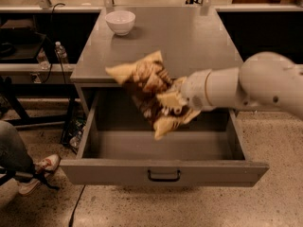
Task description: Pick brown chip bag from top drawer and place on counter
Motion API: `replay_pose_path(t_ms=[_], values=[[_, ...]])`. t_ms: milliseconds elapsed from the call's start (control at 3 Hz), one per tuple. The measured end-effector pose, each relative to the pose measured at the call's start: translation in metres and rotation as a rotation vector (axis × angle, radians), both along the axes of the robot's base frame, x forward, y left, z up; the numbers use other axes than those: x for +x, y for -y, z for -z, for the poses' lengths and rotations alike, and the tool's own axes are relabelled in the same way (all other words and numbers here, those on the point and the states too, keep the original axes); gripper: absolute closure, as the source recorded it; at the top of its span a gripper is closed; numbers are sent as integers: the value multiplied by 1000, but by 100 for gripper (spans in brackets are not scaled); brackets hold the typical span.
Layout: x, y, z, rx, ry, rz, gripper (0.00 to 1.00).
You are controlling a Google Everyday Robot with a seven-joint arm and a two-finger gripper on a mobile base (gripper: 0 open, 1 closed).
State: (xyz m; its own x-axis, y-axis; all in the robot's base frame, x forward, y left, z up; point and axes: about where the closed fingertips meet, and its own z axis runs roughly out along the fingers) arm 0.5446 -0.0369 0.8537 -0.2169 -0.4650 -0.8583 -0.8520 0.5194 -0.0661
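The brown chip bag (144,86), dark brown with pale yellow ends, hangs tilted in the air over the back of the open top drawer (161,169), its upper end level with the counter's front edge. My gripper (171,103) comes in from the right on a white arm and is shut on the bag's lower right part. The drawer is pulled fully out and its floor shows bare grey. The grey counter (189,41) lies just behind the bag.
A white bowl (120,21) stands at the counter's back left. A person's leg and shoe (40,170) are at the lower left on the floor. Dark shelving with a water bottle (60,53) stands to the left of the cabinet.
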Motion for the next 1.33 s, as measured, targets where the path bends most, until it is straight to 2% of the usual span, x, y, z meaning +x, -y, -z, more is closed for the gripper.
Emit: replay_pose_path(t_ms=[333,667,1000,1333], values=[[29,17,-62,0,152,42,100],[30,17,-62,-1,153,42,100],[44,16,-67,-25,179,43,100],[98,27,-87,-64,238,77,100]])
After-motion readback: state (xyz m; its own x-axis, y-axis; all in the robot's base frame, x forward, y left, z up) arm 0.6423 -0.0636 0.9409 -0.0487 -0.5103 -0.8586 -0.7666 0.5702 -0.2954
